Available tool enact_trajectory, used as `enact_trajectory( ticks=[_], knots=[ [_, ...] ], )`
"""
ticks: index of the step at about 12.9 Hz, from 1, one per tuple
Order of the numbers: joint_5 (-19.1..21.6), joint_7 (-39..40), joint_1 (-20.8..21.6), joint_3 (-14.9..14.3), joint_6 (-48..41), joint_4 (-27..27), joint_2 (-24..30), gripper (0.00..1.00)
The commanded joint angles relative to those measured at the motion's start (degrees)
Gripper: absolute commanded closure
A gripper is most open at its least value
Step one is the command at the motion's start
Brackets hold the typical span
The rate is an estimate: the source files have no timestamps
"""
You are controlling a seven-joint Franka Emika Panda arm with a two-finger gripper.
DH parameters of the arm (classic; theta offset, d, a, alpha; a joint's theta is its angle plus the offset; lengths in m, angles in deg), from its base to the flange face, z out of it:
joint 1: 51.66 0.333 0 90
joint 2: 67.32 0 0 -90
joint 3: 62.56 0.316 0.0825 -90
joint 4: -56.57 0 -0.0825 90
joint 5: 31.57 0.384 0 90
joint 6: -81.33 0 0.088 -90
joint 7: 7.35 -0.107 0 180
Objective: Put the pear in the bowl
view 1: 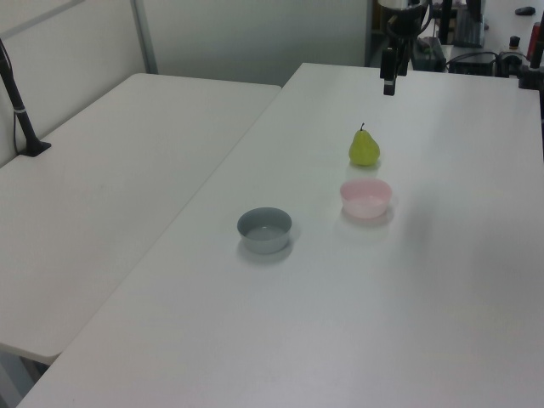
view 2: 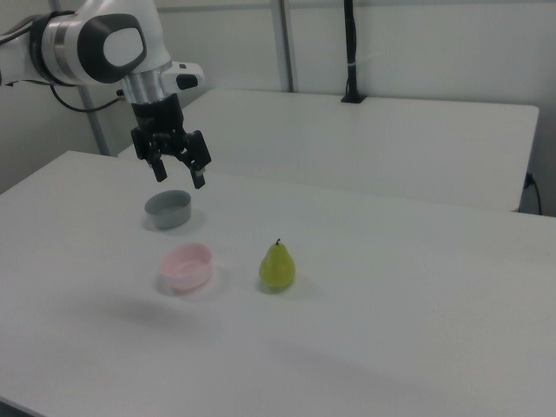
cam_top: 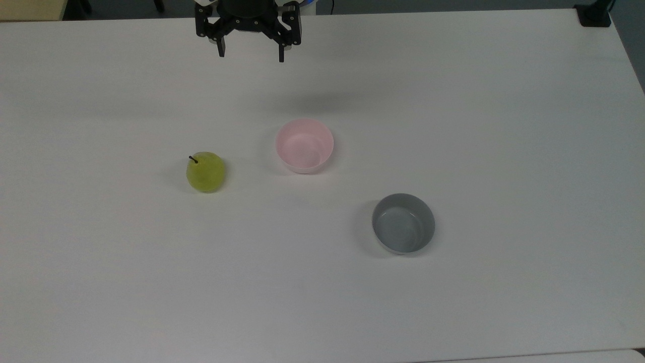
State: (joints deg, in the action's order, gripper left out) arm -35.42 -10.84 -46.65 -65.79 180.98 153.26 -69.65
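The yellow-green pear [cam_top: 205,172] [view 1: 364,149] [view 2: 277,267] stands upright on the white table, its dark stem up. The pale pink bowl [cam_top: 304,145] [view 1: 365,198] [view 2: 187,266] sits empty, to the pear's right in the top view. My gripper [cam_top: 250,54] [view 2: 179,176] [view 1: 388,85] hangs open high above the table at its far edge in the top view, holding nothing. It is well apart from both pear and bowl.
A grey bowl [cam_top: 403,223] [view 1: 264,229] [view 2: 168,208] sits empty to the lower right of the pink one in the top view. A second white table [view 1: 102,178] stands alongside, with a black post [view 2: 349,52] on it.
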Motion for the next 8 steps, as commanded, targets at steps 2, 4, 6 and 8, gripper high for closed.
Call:
enact_trajectory(
  ticks=[2,4,6,8],
  knots=[
    [-0.19,1.2,0.17,-0.11,-0.68,1.13,1.45,0.0],
    [-0.19,1.2,0.17,-0.11,-0.77,1.21,1.45,0.0],
    [-0.19,1.2,0.08,-0.2,-0.42,1.3,1.28,0.0],
    [-0.19,1.55,-0.44,-0.2,0.11,1.13,0.93,0.0]
  ],
)
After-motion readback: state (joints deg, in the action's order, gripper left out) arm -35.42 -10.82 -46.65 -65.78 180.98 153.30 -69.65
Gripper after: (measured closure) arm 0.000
